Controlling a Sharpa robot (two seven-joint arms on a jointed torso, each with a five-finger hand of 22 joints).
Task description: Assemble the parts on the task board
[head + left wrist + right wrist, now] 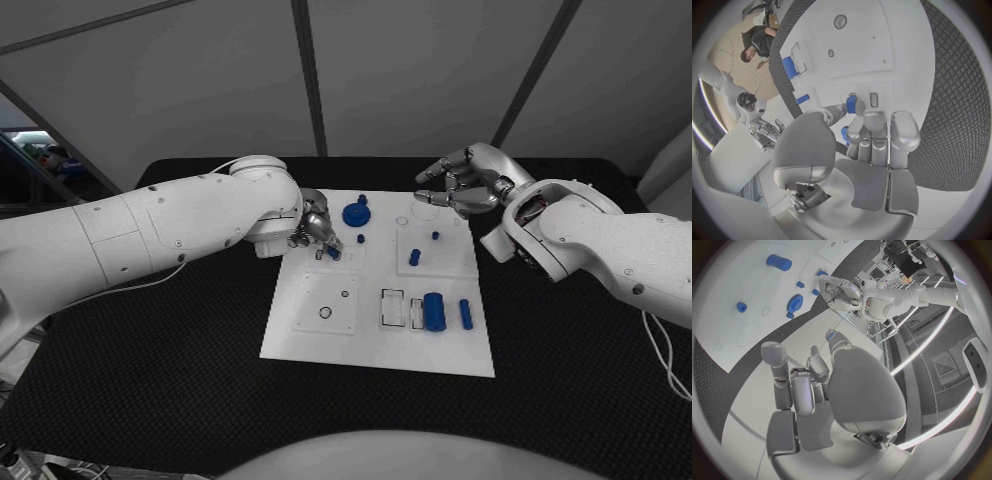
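Between left hand (pixel 870 135) fingertips: small blue part (pixel 851 104), pinched, just above white board (pixel 378 290). Right hand (pixel 464 180) empty, fingers loosely curled, apart. Head view adds blue gear (pixel 356 213) just beside left hand.

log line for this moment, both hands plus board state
left hand: pinches small blue part over task board | right hand: holds nothing, fingers curled, above board's far edge | blue gear: on board

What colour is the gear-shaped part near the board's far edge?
Blue. The gear-shaped part stands out against the white task board, best in the head view.
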